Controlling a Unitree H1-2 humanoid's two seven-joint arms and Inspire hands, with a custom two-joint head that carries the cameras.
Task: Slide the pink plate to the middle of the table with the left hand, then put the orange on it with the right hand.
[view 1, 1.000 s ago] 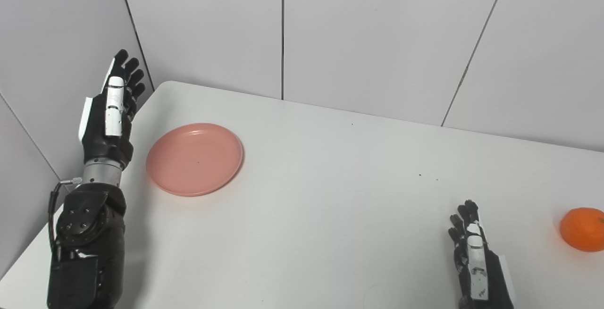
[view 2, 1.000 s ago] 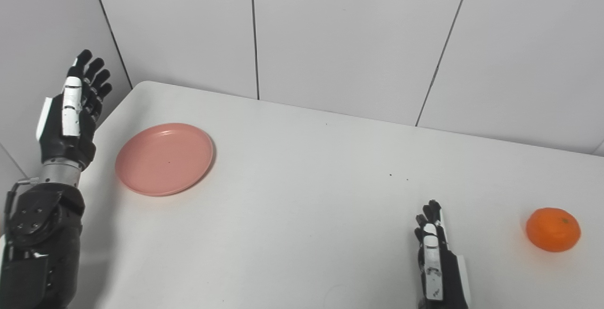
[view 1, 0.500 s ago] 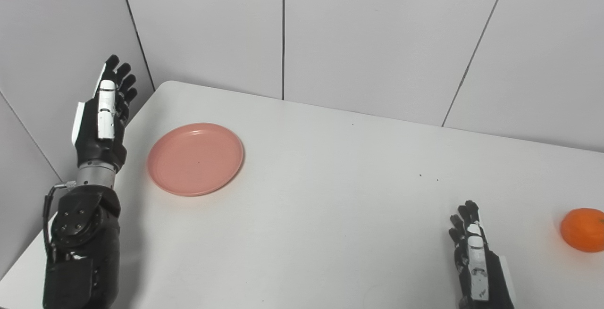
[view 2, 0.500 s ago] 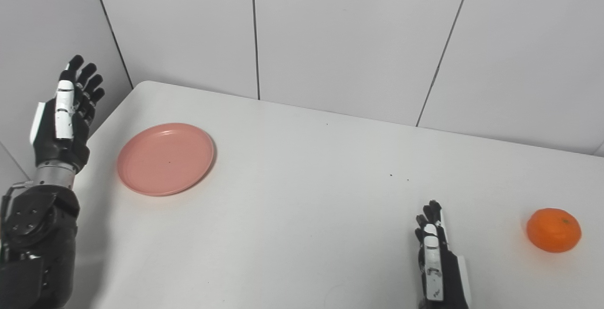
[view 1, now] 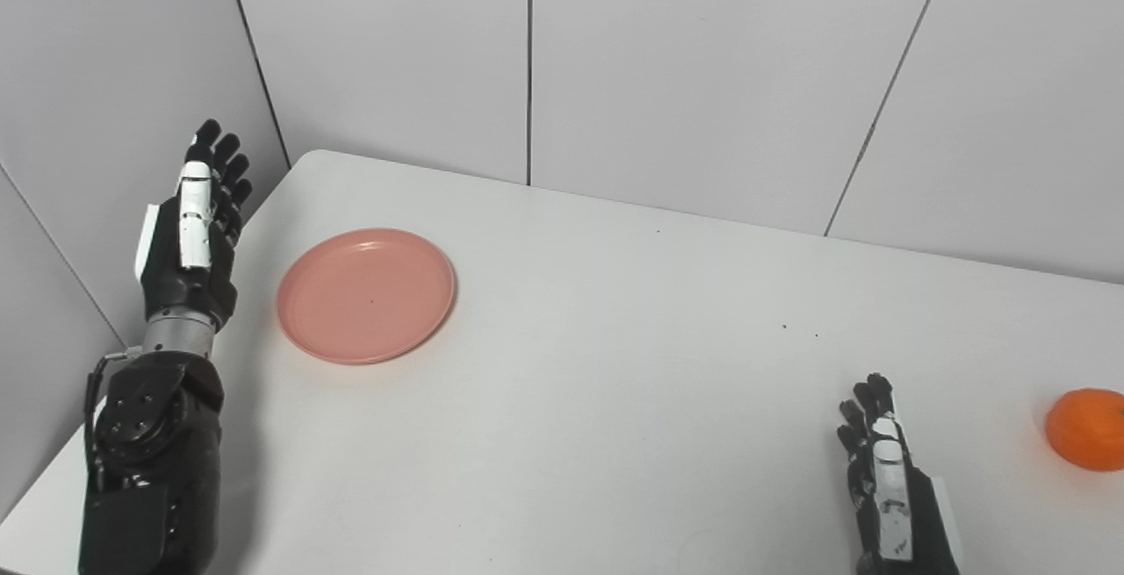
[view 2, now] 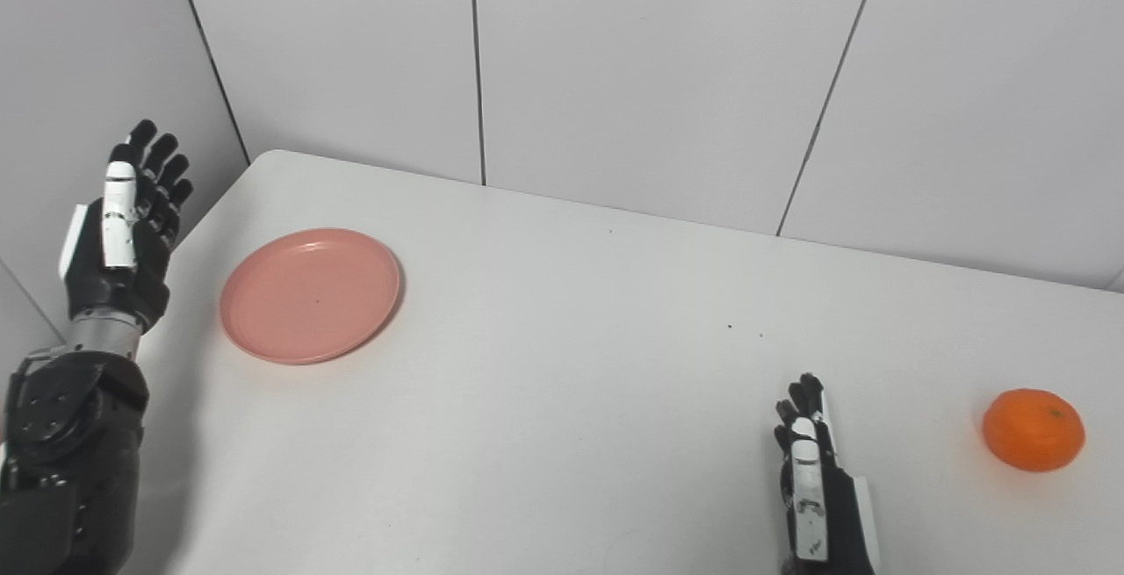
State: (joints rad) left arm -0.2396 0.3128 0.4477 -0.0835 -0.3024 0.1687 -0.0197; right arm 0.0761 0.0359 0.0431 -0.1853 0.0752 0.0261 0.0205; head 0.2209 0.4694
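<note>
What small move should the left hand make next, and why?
Probably lower the left hand toward the table beside the pink plate's outer rim. The hand is open and raised left of the plate, not touching it, and the plate sits near the table's left end.

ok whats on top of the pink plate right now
Nothing visible: the pink plate has only a tiny dark speck on it. The orange sits far right on the table. What's underneath is hidden.
</note>
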